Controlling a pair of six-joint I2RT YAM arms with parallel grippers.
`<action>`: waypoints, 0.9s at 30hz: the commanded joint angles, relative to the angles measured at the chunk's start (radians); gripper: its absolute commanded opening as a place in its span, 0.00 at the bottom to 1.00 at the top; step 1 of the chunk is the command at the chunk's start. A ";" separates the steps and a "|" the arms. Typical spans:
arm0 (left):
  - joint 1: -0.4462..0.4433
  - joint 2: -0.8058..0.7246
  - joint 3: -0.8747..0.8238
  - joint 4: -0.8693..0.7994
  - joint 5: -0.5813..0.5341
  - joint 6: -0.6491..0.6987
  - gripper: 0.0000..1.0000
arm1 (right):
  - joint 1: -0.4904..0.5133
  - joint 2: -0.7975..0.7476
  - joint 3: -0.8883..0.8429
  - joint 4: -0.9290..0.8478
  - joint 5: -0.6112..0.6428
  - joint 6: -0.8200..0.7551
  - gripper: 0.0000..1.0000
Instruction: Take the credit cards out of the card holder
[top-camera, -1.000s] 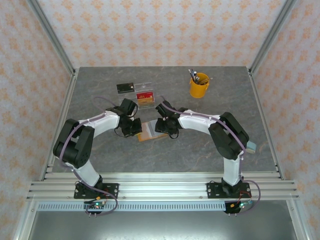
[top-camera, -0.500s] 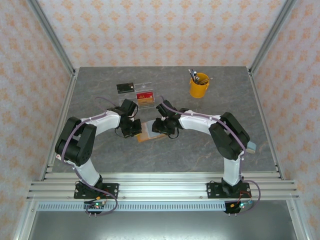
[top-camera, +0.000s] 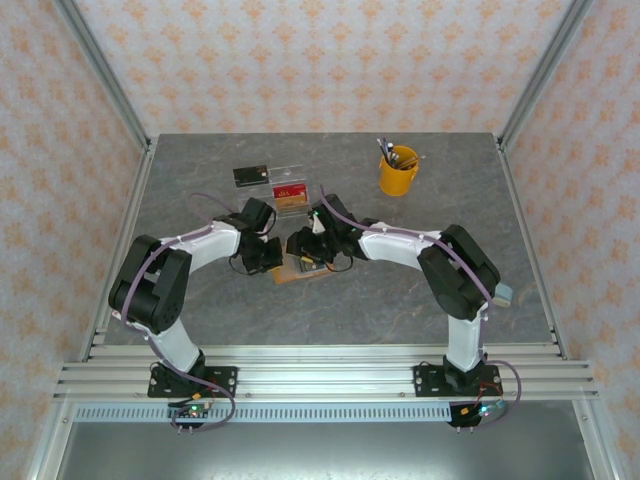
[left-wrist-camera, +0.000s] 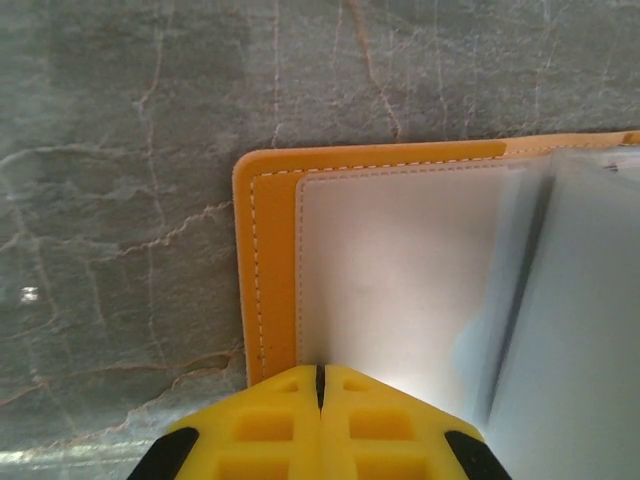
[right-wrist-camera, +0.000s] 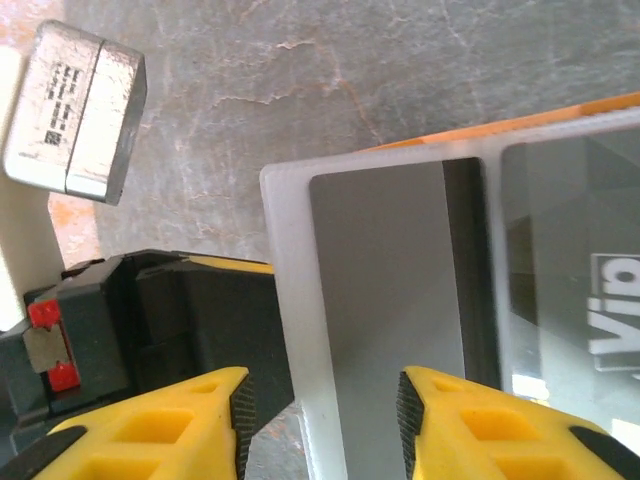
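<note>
I see the card holder (left-wrist-camera: 264, 300) lying open on the table (top-camera: 400, 290), just nearer the arm bases than the clear tray (top-camera: 291, 170). The left gripper (left-wrist-camera: 320, 385) has its jaws nearly closed on a thin part of the holder, and its tips are set on the edge of the holder's pale inner panel. The right gripper (right-wrist-camera: 320, 410) stands partly open. Its fingers sit on either side of a raised translucent pocket's corner, with a gap showing at one finger. A lettered credit card (right-wrist-camera: 590, 290) sits in that pocket. A red card (top-camera: 289, 188) lies in the tray, and a dark card (top-camera: 250, 176) lies just left of it.
</note>
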 joint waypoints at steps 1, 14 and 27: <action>0.024 -0.090 -0.008 -0.060 -0.092 0.012 0.02 | 0.003 0.035 0.012 0.051 -0.038 0.019 0.45; 0.085 -0.215 -0.058 0.009 0.035 0.007 0.02 | 0.003 0.032 0.058 -0.087 0.114 -0.042 0.41; 0.042 -0.058 -0.036 0.057 0.084 -0.009 0.00 | 0.003 0.098 0.119 -0.196 0.146 -0.091 0.31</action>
